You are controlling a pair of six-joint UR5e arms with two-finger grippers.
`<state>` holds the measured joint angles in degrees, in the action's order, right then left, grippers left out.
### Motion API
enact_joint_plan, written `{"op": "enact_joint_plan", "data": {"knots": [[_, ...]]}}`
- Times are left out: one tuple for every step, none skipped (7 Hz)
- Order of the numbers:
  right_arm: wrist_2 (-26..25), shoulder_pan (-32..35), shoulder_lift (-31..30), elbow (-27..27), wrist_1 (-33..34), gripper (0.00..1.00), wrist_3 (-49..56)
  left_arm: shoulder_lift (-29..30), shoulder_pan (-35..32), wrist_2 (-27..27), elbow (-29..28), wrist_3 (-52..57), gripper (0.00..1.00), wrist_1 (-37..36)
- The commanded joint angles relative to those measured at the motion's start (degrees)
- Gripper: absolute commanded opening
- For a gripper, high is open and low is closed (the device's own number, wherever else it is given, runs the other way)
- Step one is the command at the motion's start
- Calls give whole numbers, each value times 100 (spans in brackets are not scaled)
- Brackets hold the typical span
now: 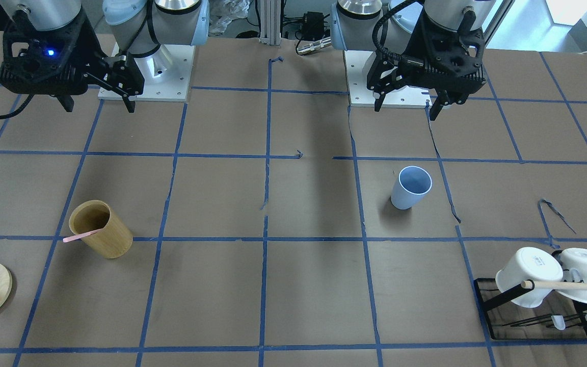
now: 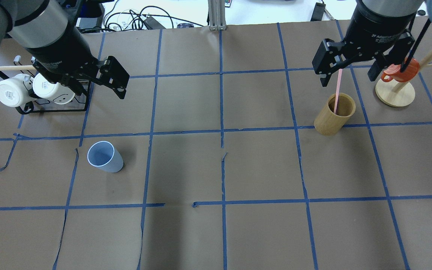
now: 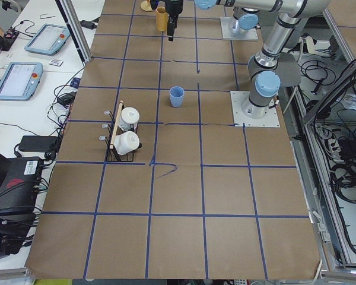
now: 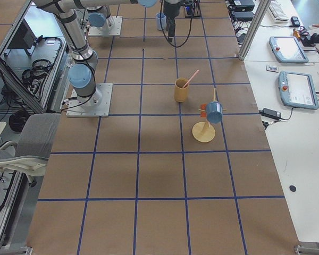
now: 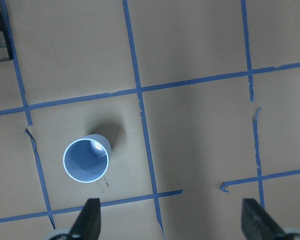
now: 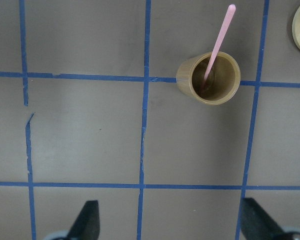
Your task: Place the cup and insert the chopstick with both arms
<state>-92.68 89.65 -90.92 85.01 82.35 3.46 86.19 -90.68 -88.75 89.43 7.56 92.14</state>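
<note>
Both arms are up off the bench [image 2: 261, 168], a brown paper-covered surface ruled into squares with blue tape, the tape curling and torn in places. The left hand [image 5: 171, 222] hangs with its two black fingers spread wide and nothing between them. Just ahead of them in the wrist view is the cup [image 5: 86, 160]: smooth light-blue plastic, tapered, with a thin white rim, standing upright with its mouth up inside a taped square. On the other side, the right hand [image 6: 171, 222] is equally splayed and empty. It is near the holder [image 6: 210, 77], a plain tan wooden cylinder. The chopstick [image 6: 217, 42], a thin pale-pink stick, leans inside the holder, lower end down in the cylinder and upper end poking out past the rim. Cup and chopstick are well apart, one on each arm's side. At the left end, a black wire rack [image 2: 56, 110] carries two white mugs [image 2: 11, 93] tipped over, with a pale wooden dowel [image 2: 11, 68] alongside. At the right end, an orange cup [image 2: 401, 71] hangs on a round-based wooden stand [image 2: 394, 95]
</note>
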Motion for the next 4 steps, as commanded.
{"op": "enact_joint_plan", "data": {"knots": [[21, -9, -22, -2, -35, 100, 23, 3, 6, -11, 13, 0, 100, -12], [21, -9, -22, -2, -35, 100, 23, 3, 6, -11, 13, 9, 100, -20], [4, -9, -22, -2, -61, 100, 6, 3, -2, -20, 4, 0, 100, -38], [4, 0, -31, -2, -62, 100, 6, 12, 6, -20, 13, 9, 100, -38]]}}
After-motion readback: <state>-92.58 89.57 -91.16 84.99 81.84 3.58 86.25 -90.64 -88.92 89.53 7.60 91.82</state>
